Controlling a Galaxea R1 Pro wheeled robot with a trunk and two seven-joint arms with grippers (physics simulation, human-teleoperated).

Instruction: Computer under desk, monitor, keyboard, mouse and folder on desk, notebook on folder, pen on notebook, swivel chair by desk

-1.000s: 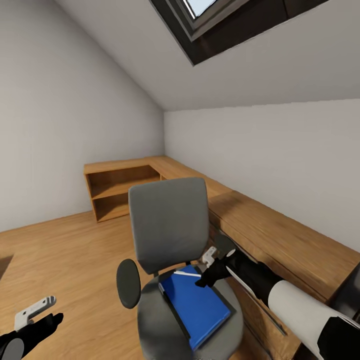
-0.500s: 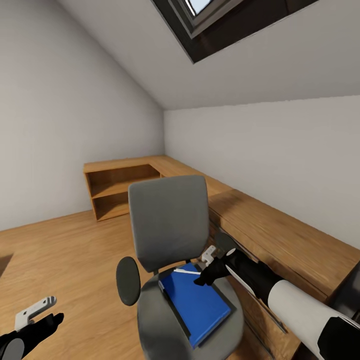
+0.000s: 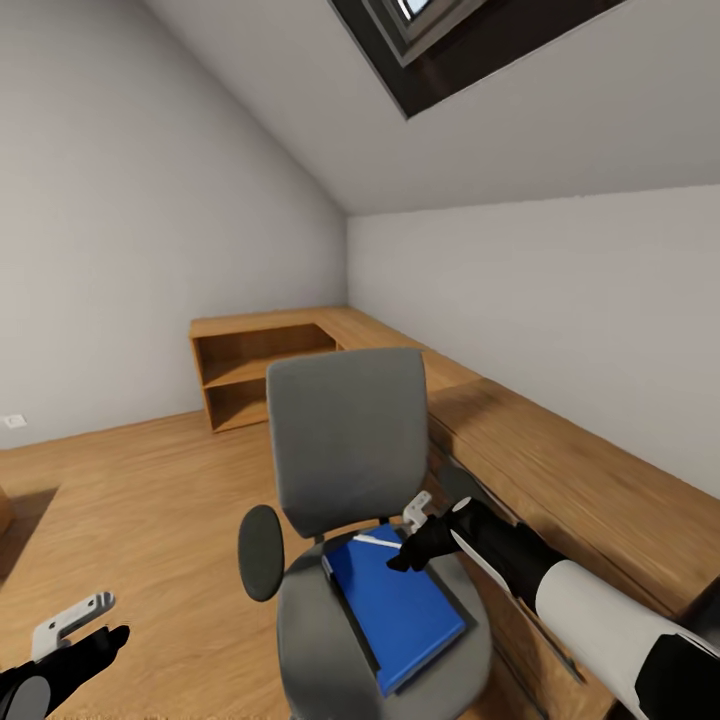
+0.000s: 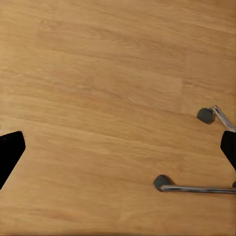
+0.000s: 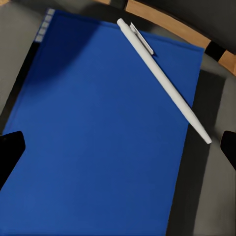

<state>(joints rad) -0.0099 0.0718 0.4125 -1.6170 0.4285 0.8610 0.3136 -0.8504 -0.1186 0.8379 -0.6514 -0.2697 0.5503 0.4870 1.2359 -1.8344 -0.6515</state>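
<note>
The grey swivel chair [image 3: 345,440] faces me in the head view, its chrome wheeled base [image 4: 196,188] showing in the left wrist view. The blue folder [image 3: 400,605] lies flat on the seat with a white pen [image 3: 376,541] across its far end. A dark flat edge [image 3: 350,622] shows beneath the folder; I cannot tell if it is the notebook. My right gripper [image 3: 410,535] hovers open just above the folder's far end, beside the pen [image 5: 162,78], with folder [image 5: 103,137] between its spread fingers. My left gripper [image 3: 85,630] hangs open low over the floor, left of the chair.
A low light-wood shelving counter [image 3: 560,470] runs along the right wall and turns the far corner with open shelves [image 3: 260,370]. Its edge sits close behind the chair. Wood floor [image 3: 130,500] stretches to the left. A dark object [image 3: 705,610] cuts in at the right edge.
The whole head view has shifted, so the camera moved. My right gripper stays over the folder's far end by the pen; the left gripper keeps its place.
</note>
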